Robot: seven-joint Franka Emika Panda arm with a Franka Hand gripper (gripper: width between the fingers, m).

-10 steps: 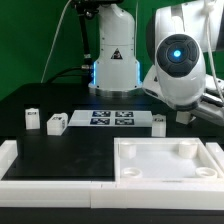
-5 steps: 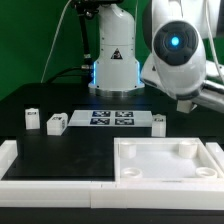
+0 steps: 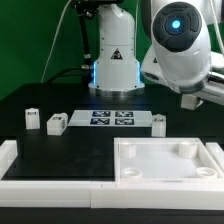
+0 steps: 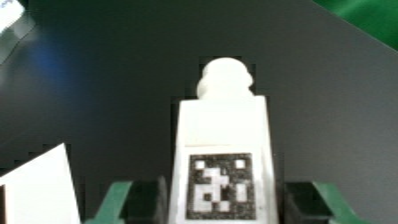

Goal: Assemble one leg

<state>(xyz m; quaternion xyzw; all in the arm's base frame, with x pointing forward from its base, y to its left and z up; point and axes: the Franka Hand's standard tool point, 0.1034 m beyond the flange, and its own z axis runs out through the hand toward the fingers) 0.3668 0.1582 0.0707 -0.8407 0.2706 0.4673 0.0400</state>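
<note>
A: Entry one: surface and room?
B: The bench (image 3: 60, 145) is flat, matte black. The backdrop (image 3: 30, 40) is plain green. The arm base (image 3: 113, 60) is white and stands at the back middle, with a blue glow low on it.

A: Stock on the surface?
B: The marker board (image 3: 112, 119) lies flat, mid-bench. The left peg (image 3: 31, 117) and the second peg (image 3: 56, 123) sit apart, toward the exterior view's left of it. The third peg (image 3: 158, 123) stands near its other end. The square panel (image 3: 170, 172) is white with a raised rim and corner holes, at the front toward the exterior view's right. The white fence (image 3: 12, 160) runs along the front up to the panel.

A: The task's item?
B: The leg (image 4: 222, 150) is a white block with a black-and-white marker on its face and a rounded tip. It is up off the bench. The hand (image 4: 219, 208) is closed on it, with green fingers (image 4: 119, 203) on either side.

A: Unclear entries?
B: In the exterior view the large white joint (image 3: 175, 50) fills the upper corner. The hand shows only as a dark stub below it, and the leg can only just be made out there. In the wrist view a white shape (image 4: 36, 185) is cut off at the frame edge and unidentified. The bench behind it is blurred.

A: Open room?
B: A broad black strip lies between the peg row and the front pieces. The hand hangs above the bench, to the exterior view's right of the third peg.
</note>
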